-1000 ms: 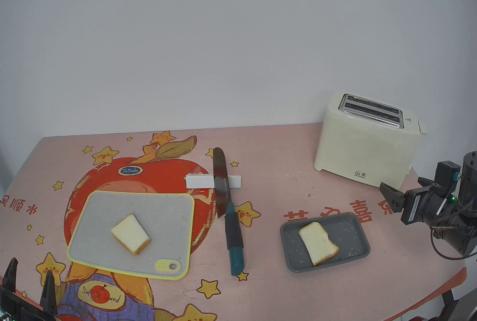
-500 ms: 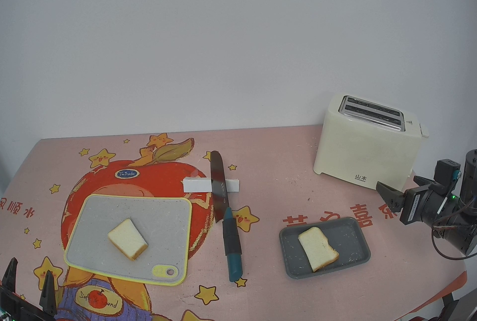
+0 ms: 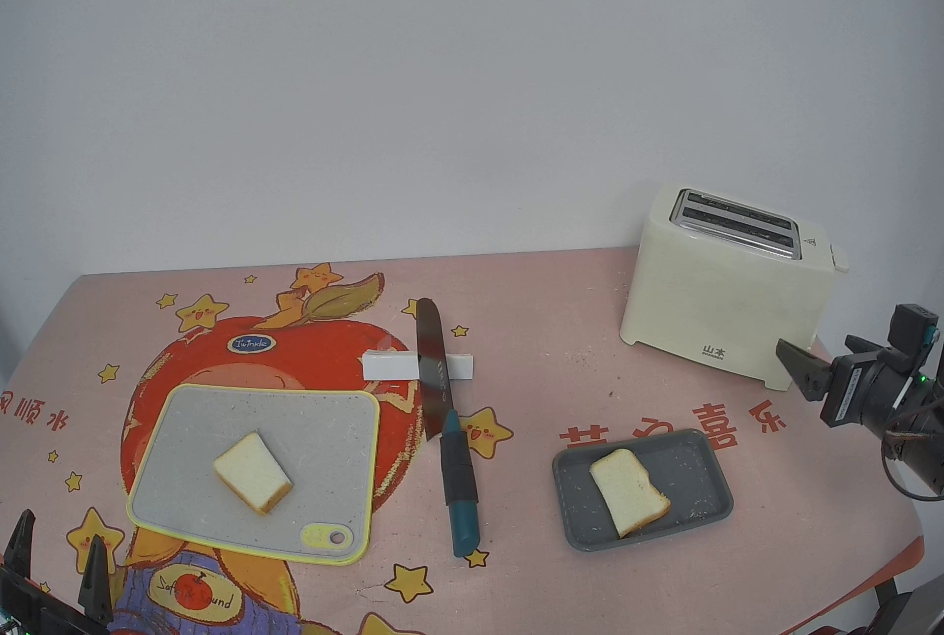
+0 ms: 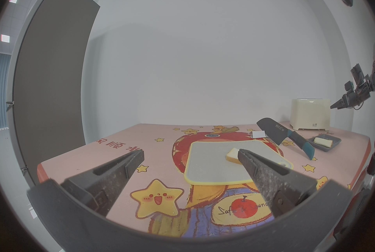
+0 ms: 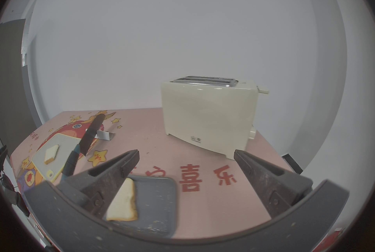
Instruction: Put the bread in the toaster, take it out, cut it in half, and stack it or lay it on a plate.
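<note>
Plating looks half done: one bread half (image 3: 629,491) lies on the plate (image 3: 710,482), the second half (image 3: 254,472) on the cutting board (image 3: 324,430) well left of the plate. Left tool (image 4: 190,152) and right tool (image 5: 185,154) hang spread, empty; next, probably pinching the second half.

The cutting board (image 3: 315,430) lies on the left part of the table (image 3: 560,312), near the front edge. On the board, about in the middle, lies the first bread piece (image 3: 254,471). Just right of the board lies the knife (image 3: 444,430), handle to the front, blade pointing back. The blade rests across a small block (image 3: 391,364) (it sits just behind the board's back right corner). Further right sits the plate (image 3: 700,482), with the second bread piece (image 3: 627,491) on it. Behind the plate, at the back right, stands the toaster (image 3: 723,298). The right gripper (image 3: 798,366) hangs beside the toaster's right end. The left gripper (image 3: 59,537) is at the table's front left corner.
</note>
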`<state>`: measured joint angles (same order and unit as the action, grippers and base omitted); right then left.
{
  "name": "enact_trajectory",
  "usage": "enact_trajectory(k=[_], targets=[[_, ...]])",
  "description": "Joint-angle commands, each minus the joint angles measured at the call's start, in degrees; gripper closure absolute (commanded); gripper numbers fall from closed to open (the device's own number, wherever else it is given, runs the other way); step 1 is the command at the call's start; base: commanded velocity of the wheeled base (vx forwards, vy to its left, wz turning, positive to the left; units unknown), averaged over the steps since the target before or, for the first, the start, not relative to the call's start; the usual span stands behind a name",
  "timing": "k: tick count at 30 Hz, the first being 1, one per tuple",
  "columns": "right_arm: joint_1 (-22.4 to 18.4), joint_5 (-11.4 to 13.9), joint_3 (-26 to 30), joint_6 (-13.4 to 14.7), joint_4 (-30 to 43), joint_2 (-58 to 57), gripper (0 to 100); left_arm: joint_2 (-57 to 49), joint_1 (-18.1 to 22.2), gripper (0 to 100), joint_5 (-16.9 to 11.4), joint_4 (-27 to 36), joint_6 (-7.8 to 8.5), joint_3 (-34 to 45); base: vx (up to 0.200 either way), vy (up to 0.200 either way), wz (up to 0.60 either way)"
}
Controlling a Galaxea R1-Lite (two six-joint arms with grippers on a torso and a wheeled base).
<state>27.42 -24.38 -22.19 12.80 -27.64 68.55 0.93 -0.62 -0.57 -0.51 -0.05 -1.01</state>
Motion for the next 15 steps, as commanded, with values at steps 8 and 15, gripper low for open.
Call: enact_trajectory(k=[8,15], targets=[[-4.2,0.1,6.8,-3.7,0.0,-12.5,0,-0.9,0.0,0,-0.2,-0.2,-0.21,1.0,0.0,0.0,0.0],[-8.4,0.2,11.0,-6.6,0.2,-18.9,0,-0.9,-0.1,0,-0.4,0.1,0.05,1.0,0.0,0.0,0.0]])
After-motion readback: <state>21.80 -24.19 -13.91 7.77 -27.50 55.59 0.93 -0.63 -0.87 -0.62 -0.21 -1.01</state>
